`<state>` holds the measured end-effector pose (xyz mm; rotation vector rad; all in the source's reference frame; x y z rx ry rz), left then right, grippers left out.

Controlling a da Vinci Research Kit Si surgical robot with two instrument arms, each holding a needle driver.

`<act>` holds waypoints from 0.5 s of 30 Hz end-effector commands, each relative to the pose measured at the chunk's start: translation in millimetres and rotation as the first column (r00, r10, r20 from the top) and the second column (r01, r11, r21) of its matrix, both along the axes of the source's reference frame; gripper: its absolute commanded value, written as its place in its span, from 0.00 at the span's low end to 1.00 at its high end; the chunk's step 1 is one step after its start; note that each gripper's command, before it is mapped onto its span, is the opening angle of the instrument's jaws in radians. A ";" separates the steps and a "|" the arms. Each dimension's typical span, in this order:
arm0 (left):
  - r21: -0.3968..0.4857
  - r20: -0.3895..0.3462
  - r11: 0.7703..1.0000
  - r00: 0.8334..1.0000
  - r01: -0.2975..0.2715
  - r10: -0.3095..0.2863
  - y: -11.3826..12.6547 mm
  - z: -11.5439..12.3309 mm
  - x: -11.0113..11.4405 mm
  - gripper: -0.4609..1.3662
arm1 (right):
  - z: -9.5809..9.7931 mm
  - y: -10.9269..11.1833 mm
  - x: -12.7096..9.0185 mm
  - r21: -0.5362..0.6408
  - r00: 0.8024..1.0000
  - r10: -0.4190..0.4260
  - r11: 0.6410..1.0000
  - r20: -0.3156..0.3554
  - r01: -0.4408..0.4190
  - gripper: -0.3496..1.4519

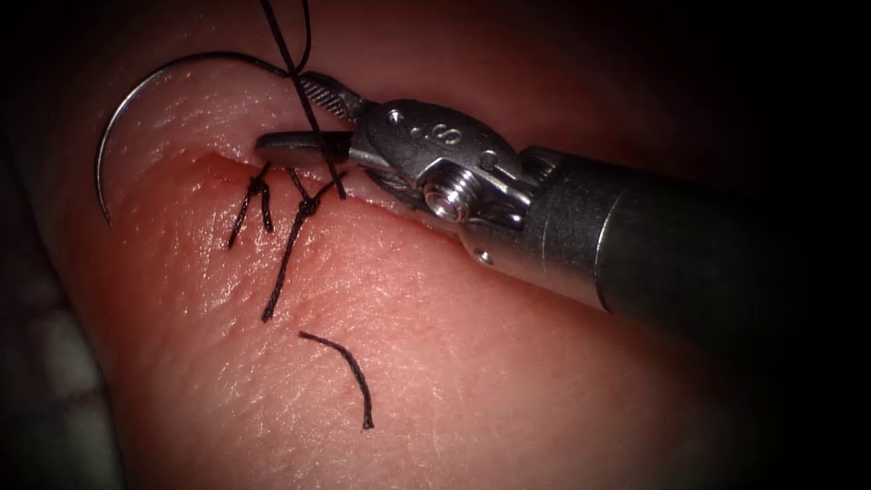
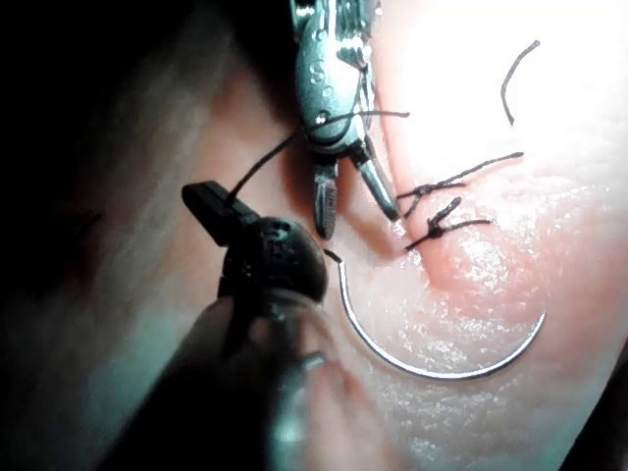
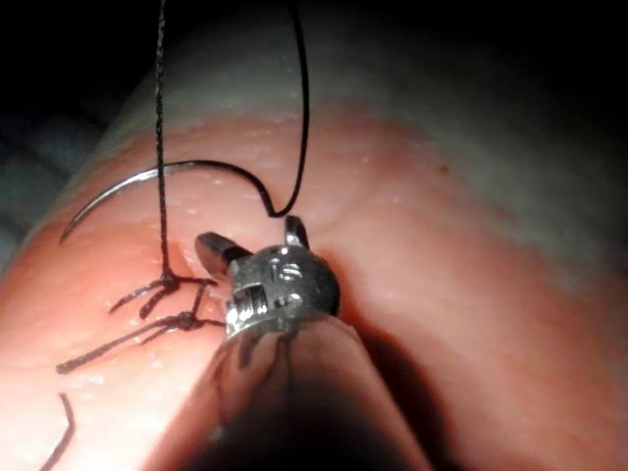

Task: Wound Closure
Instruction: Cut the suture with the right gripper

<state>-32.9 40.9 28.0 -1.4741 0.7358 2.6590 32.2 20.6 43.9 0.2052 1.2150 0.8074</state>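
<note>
Right arm's steel needle driver (image 1: 283,111) sits at the dark cut (image 1: 218,161) in the pale pink pork tissue (image 1: 454,363). Its jaws are spread and grasp nothing. The black braided thread (image 1: 299,91) crosses the lower jaw.

The curved silver needle (image 1: 127,98) lies free on the tissue surface left of the cut, not in the tissue and held by neither tool.

Two knotted stitches (image 1: 304,207) with tails lie across the cut. A short loose cut thread piece (image 1: 349,363) lies below them.

Risks:
- If the spread jaws close here, they could pinch or sever the working strand beside the knots.
- Tension on the thread could drag the unheld needle, and its tip could snag the tissue.

Left wrist view adds the left arm's dark tool (image 2: 206,201) with the thread running to its tip. It is probably clamped on that strand, but the jaws are too dark to be sure. Right wrist view shows the strand hanging in front of a knot.
</note>
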 end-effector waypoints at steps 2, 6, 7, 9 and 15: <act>0.001 0.001 1.000 1.000 0.000 0.000 0.0 0.1 -0.2 0.06 | -0.1 1.1 -1.9 -0.015 1.000 -0.021 1.000 -0.004 0.020 0.67; 0.002 0.011 1.000 1.000 0.002 -0.002 0.0 0.4 -0.8 0.06 | -1.1 3.0 -5.5 -0.025 1.000 -0.019 0.999 0.019 0.020 0.67; 0.001 0.014 1.000 1.000 0.001 -0.001 0.1 0.6 -1.2 0.06 | -1.5 3.7 -6.7 -0.027 0.999 -0.018 0.999 0.028 0.019 0.66; 0.006 0.018 1.000 1.000 0.001 -0.002 0.0 0.8 -1.6 0.06 | -2.1 4.7 -8.4 -0.041 0.999 -0.029 0.999 0.034 0.030 0.65; 0.011 0.039 1.000 0.999 -0.007 0.007 0.4 1.8 -5.3 0.06 | -4.0 8.4 -15.0 -0.123 0.998 0.020 0.992 0.064 -0.012 0.61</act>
